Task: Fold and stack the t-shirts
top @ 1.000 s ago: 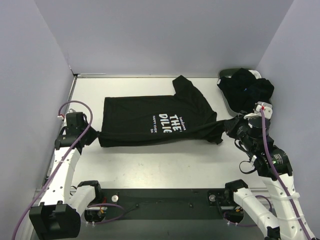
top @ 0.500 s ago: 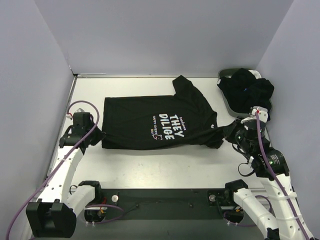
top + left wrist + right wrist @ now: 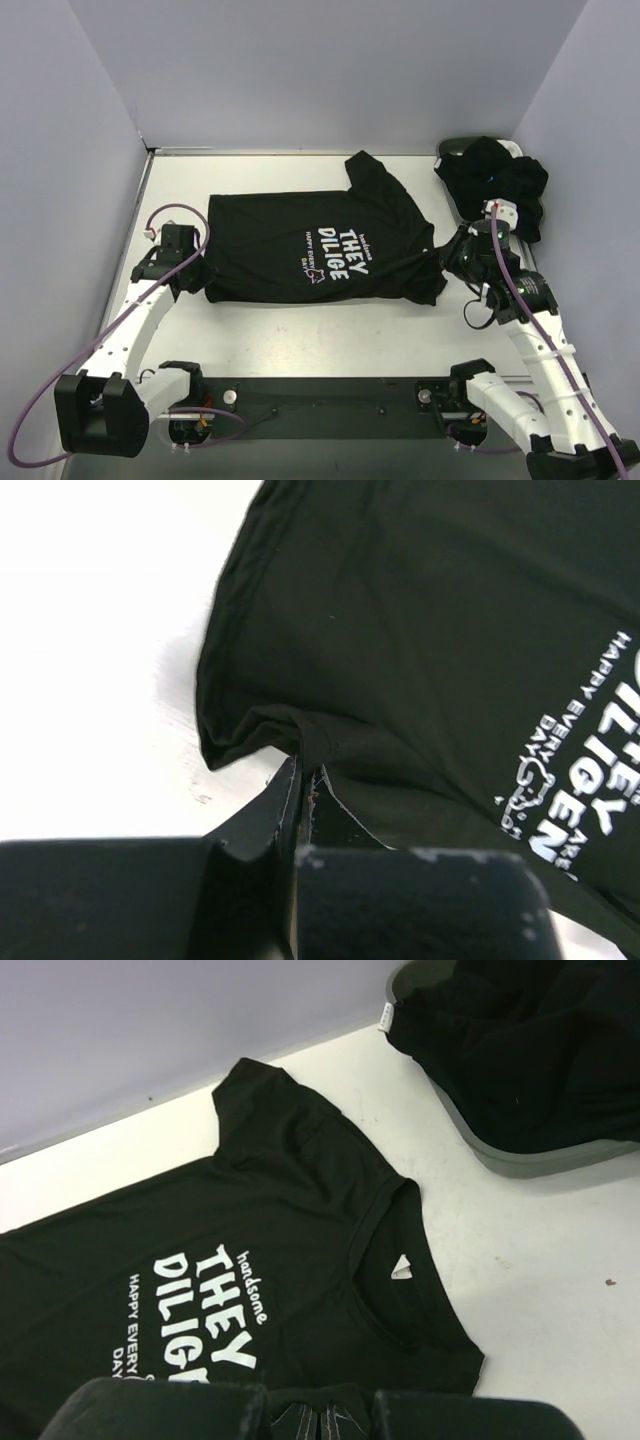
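A black t-shirt with white lettering [image 3: 320, 245] lies spread across the middle of the table, chest print up, collar to the right. My left gripper [image 3: 200, 277] is shut on its hem corner at the left, the cloth pinched between the fingertips [image 3: 305, 770]. My right gripper [image 3: 452, 262] is shut on the shoulder and sleeve edge at the right; black cloth bunches between its fingers [image 3: 320, 1415]. The collar and white neck label [image 3: 401, 1268] show in the right wrist view. More black t-shirts [image 3: 498, 180] are heaped at the back right.
The heap of dark cloth sits in a dark oval basket [image 3: 455, 150] by the right wall, its grey rim [image 3: 545, 1160] showing in the right wrist view. Purple walls close in the table on three sides. The arms' bases stand on a black strip [image 3: 320, 405] along the near edge.
Both grippers still hold the near edge of the shirt, about where it was before. The shirt's print now shows more fully.
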Available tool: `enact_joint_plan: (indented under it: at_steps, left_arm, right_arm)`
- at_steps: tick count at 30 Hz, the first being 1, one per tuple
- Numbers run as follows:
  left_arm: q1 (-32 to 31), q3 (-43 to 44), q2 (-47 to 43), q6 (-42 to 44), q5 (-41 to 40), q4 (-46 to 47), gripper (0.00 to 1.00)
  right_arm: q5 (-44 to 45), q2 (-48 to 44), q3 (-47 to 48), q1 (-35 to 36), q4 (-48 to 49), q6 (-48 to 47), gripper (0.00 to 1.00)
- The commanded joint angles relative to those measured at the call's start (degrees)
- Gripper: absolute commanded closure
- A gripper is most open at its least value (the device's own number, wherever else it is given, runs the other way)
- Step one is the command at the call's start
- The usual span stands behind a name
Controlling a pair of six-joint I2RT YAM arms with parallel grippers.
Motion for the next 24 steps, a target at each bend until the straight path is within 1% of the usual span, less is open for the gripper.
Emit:
enact_joint_plan:
  at_steps: [1,6,8,9,12,24]
  left_arm:
    - [0.9,2.0,2.3,-0.2,-3.4,2.6,1.0]
    - [2.7,3.1,5.5,-0.2,-4.3,3.1,1.0]
    - [3.1,3.5,6.4,-0.7,-4.4,3.3,1.0]
    - [3.5,3.6,6.7,-0.7,-4.3,3.5,1.0]
    - [3.7,4.2,8.1,-1.2,-4.1,3.9,1.0]
    - [3.7,6.2,11.6,-2.0,-4.1,4.7,1.0]
  right_arm:
    - [0.0,4.0,1.3,-1.4,4.5,0.1,1.0]
    - [-2.8,7.3,1.1,-3.6,7.7,0.3,1.0]
    - [-2.7,9.6,1.8,-3.7,8.2,-0.1,1.0]
    - [-4.5,10.3,2.2,-3.7,8.8,-0.1,1.0]
    - [-5.8,13.5,3.4,-3.8,10.3,-0.3,1.0]
    - [-11.9,24.2,12.1,-3.9,13.0,-1.8,1.0]
